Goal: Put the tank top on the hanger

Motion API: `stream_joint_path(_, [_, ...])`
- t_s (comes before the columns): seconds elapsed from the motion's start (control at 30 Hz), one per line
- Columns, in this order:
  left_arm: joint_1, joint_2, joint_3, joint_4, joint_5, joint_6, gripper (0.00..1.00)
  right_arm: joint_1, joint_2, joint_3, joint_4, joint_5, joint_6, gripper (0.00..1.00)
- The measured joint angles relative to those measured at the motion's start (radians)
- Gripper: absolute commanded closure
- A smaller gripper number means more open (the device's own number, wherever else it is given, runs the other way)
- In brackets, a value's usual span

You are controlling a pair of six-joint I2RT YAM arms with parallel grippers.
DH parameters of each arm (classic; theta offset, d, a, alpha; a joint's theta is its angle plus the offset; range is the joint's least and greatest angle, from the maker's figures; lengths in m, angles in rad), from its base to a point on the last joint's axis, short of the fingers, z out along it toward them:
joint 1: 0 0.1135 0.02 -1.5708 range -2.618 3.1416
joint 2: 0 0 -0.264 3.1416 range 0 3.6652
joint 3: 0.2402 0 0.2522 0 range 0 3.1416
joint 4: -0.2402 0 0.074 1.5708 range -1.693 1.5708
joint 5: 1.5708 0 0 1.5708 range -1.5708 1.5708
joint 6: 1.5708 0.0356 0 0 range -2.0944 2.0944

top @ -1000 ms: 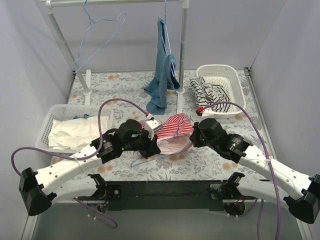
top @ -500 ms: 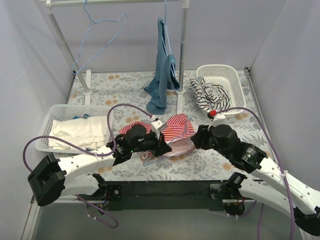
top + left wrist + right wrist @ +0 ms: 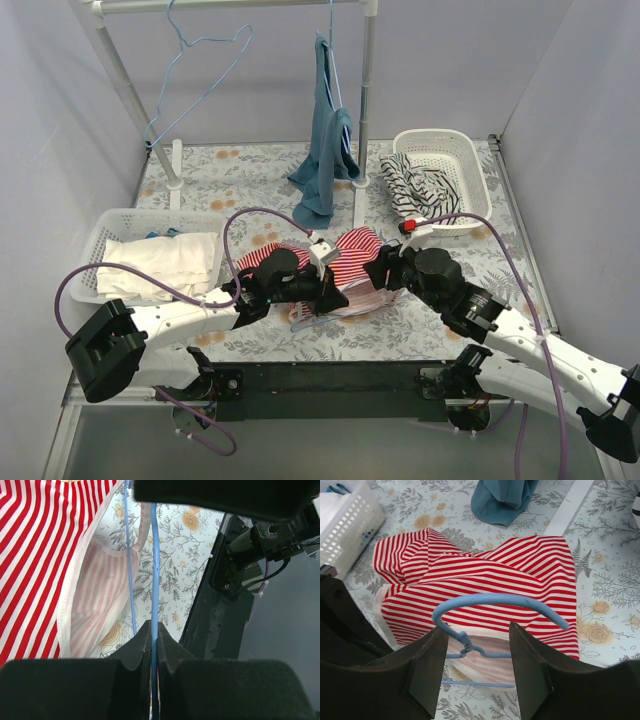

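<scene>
Left gripper (image 3: 154, 632) is clamped tight on the light-blue wire of the hanger (image 3: 154, 570), and that wire runs straight up the left wrist view from bottom centre to the top edge. Right gripper (image 3: 477, 645) stands wide apart, one finger on either side of the hanger's twisted neck, touching nothing. In the right wrist view the hook arcs across mid-frame, its free tip pointing right, and a straight bar lies level below it. The hanger rests over the tank top (image 3: 520, 575), which is bunched in the middle of the top view between both grippers, stripes slanting every way. The table (image 3: 250, 165) has a floral print and pale plain walls close it in. At the back stands a white rack (image 3: 367, 100) with a teal garment (image 3: 325, 150) draped from it, and a white basket (image 3: 470, 150) at upper right holds a black-and-white striped garment (image 3: 415, 185).
</scene>
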Motion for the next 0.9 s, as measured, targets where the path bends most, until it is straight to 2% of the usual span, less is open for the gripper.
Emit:
stream_joint_path(0.1, [0.0,0.0,0.005,-0.003,0.013,-0.005,1.0,0.0,0.054,-0.023,0.056,0.011,-0.013,0.57])
stream_joint_path(0.13, [0.0,0.0,0.008,-0.005,0.016,-0.006,1.0,0.0,0.065,-0.03,0.07,0.019,-0.017,0.72])
stream_joint_path(0.17, [0.0,0.0,0.011,-0.008,0.018,-0.009,1.0,0.0,0.071,-0.032,0.077,0.022,-0.02,0.81])
stream_joint_path(0.2, [0.0,0.0,0.014,-0.009,0.014,-0.014,0.93,0.001,0.076,-0.036,0.094,0.014,-0.015,0.9])
stream_joint_path(0.23, [0.0,0.0,0.021,-0.014,0.012,-0.019,0.7,0.008,0.077,-0.038,0.106,0.02,-0.023,0.98])
stream_joint_path(0.3, [0.0,-0.006,0.029,-0.025,0.003,-0.031,0.65,0.014,0.077,-0.038,0.121,0.037,-0.036,0.99])
stream_joint_path(0.33, [0.0,-0.011,0.035,-0.037,-0.008,-0.042,0.58,0.015,0.077,-0.038,0.122,0.045,-0.041,0.99])
stream_joint_path(0.37, [0.0,-0.017,0.042,-0.047,-0.022,-0.053,0.46,0.018,0.077,-0.039,0.124,0.054,-0.043,0.99])
stream_joint_path(0.43, [0.0,-0.036,0.061,-0.083,-0.057,-0.07,0.44,0.025,0.077,-0.043,0.129,0.073,-0.046,0.99])
stream_joint_path(0.5, [0.0,-0.069,0.094,-0.138,-0.122,-0.106,0.37,0.033,0.077,-0.045,0.129,0.092,-0.049,0.99])
stream_joint_path(0.6, [0.0,-0.148,0.134,-0.232,-0.242,-0.159,0.39,0.048,0.076,-0.055,0.133,0.117,-0.053,0.99])
stream_joint_path(0.77, [0.002,-0.309,0.177,-0.435,-0.44,-0.286,0.5,0.076,0.077,-0.064,0.13,0.154,-0.061,0.99])
stream_joint_path(0.9, [0.006,-0.389,0.156,-0.58,-0.492,-0.385,0.6,0.088,0.077,-0.064,0.13,0.172,-0.062,0.99])
